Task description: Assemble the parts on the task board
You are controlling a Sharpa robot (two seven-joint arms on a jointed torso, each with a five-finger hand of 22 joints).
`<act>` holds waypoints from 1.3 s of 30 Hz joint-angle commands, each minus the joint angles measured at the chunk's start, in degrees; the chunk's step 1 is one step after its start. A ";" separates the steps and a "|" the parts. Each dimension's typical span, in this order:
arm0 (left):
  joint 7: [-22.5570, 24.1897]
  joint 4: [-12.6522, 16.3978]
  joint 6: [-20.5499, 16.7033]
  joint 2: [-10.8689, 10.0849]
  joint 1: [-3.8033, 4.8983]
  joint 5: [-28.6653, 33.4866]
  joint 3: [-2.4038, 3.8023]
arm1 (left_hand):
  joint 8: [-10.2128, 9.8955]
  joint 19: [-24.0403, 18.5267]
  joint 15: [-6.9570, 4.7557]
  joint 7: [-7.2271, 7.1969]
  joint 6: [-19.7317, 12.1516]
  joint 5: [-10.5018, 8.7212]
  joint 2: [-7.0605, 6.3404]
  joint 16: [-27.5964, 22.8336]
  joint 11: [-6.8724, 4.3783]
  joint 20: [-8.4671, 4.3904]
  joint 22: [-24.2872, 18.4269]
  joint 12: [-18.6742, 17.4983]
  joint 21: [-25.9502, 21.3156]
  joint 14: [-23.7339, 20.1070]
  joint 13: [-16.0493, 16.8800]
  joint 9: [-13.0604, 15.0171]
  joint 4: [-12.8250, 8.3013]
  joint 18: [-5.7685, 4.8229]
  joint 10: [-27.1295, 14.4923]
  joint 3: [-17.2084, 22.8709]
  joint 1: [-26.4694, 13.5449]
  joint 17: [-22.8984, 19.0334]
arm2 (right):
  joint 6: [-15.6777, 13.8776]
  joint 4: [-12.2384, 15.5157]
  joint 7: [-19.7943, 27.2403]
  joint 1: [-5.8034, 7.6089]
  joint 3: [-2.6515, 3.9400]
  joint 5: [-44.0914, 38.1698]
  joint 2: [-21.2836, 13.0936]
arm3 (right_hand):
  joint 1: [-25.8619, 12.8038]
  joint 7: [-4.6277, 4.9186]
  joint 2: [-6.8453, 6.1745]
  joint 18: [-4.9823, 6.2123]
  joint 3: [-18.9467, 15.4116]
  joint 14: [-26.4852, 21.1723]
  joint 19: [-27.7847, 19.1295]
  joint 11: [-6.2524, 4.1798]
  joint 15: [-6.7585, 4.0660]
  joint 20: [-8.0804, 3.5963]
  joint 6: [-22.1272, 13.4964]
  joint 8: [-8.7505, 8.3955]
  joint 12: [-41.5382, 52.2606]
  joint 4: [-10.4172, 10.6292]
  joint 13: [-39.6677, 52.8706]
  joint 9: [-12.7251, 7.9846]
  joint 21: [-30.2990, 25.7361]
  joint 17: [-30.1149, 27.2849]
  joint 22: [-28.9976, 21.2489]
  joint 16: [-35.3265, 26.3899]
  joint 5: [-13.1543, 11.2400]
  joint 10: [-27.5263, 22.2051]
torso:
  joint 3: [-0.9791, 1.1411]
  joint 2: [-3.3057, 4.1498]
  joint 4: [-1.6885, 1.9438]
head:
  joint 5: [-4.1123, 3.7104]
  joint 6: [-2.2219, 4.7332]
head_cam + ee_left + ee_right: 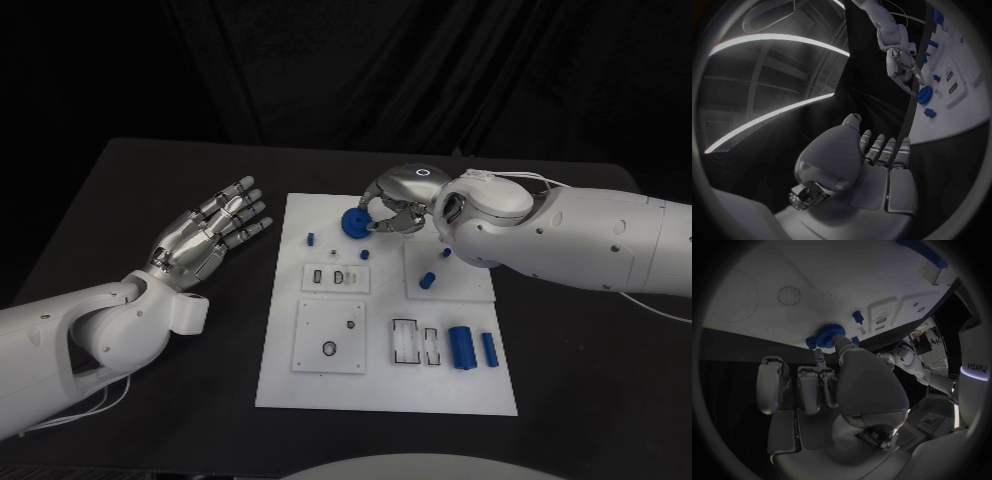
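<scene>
Blue round part (353, 222) pinched by the right robot hand (392, 208) at the task board's (387, 385) twelve o'clock edge.
Grip looks shallow, so it may slip; left robot hand (214, 228) hovers spread, holding nothing, at nine o'clock over the desk (173, 180).

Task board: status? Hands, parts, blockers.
Right hand pinches blue round part at the task board far edge. Left hand open, off board. Nothing in the way.

The task board (289, 385) lies mid-bench (144, 180). The left hand (214, 232) hovers left of it. The right hand (397, 205) sits over its far edge, pinching a round part (355, 222). Two cylindrical parts (462, 346) lie side by side at the near right.
</scene>
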 commanded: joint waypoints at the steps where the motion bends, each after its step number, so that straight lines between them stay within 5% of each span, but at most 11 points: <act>1: 0.54 0.13 0.77 0.01 -0.10 -0.10 0.05 | 0.19 0.30 0.41 0.35 0.12 0.27 0.24 0.39 0.40 0.22 0.06 0.22 0.03 -0.14 0.03 0.07 -0.01 -0.48 -0.02 0.20 -0.16 0.05 | -1.89 0.01 -1.32 -0.15 0.02 -0.26 -0.04 | 0.00 0.21 0.42 0.69 0.08 6.06 -0.43 0.27 -0.16 0.10 0.32 0.14 0.15 -0.20 15.10 -0.07 -0.40 15.10 11.12 0.17 0.16 5.96 | 0.00 0.01 0.00 | 0.00 -0.04; 14: 0.48 0.12 0.77 -0.02 -0.10 -0.10 0.05 | 0.19 0.30 0.41 0.35 0.12 0.27 0.24 0.39 0.40 0.22 0.06 0.22 0.03 -0.14 0.03 0.07 -0.01 -0.48 -0.02 0.20 -0.16 0.05 | -2.40 0.19 -0.46 -0.15 0.02 -0.26 0.02 | -0.54 0.38 -0.05 0.68 -0.64 6.06 -0.31 0.56 0.16 0.43 0.12 -0.31 0.15 -0.13 15.10 -0.51 -0.45 15.10 11.14 0.17 -3.38 5.96 | -0.02 -0.01 0.02 | 0.02 -0.24; 23: 0.56 0.27 0.71 -0.20 -0.11 -0.10 0.05 | 0.19 0.30 0.41 0.35 0.12 0.27 0.24 0.39 0.40 0.22 0.06 0.22 0.03 -0.14 0.03 0.07 -0.01 -0.48 -0.02 0.20 -0.16 0.05 | -4.21 1.26 0.29 -0.03 0.04 -0.26 -1.39 | -0.60 0.37 -0.02 0.67 -0.68 6.06 -0.26 0.56 0.16 0.44 0.15 -0.31 0.15 -0.08 15.10 -0.52 -0.39 15.10 11.16 0.17 -3.56 5.96 | -0.03 -0.01 -0.01 | 0.08 0.08; 32: 0.64 0.59 0.43 -0.51 -0.11 -0.10 0.05 | 0.19 0.33 0.46 0.38 0.16 0.28 0.22 0.44 0.43 0.22 0.06 0.26 0.05 -0.11 0.04 0.07 -0.09 -0.54 -0.03 0.29 -0.19 0.06 | -4.99 7.83 0.00 3.67 0.05 -0.26 -10.51 | -1.59 -0.10 -0.01 0.17 -1.39 6.06 1.15 0.20 -0.11 0.29 0.86 -0.13 0.15 0.80 15.10 -0.62 1.55 15.10 11.86 0.17 -4.53 5.96 | 0.01 0.00 0.03 | -0.24 0.38; 39: 0.66 0.55 0.31 -0.39 -0.11 -0.10 0.05 | 0.21 0.36 0.47 0.37 0.20 0.27 0.20 0.47 0.43 0.22 0.07 0.36 0.07 -0.07 0.05 0.08 -0.12 -0.55 0.02 0.31 -0.21 0.07 | -4.46 11.59 0.04 4.75 -0.02 -0.26 -18.52 | -2.64 -1.02 -0.26 -0.33 -2.58 6.06 2.51 -0.70 -0.93 -0.44 1.11 -0.40 0.15 2.32 15.10 -1.12 3.47 15.10 12.54 0.17 -7.63 5.96 | -0.03 -0.07 -0.10 | -0.54 0.63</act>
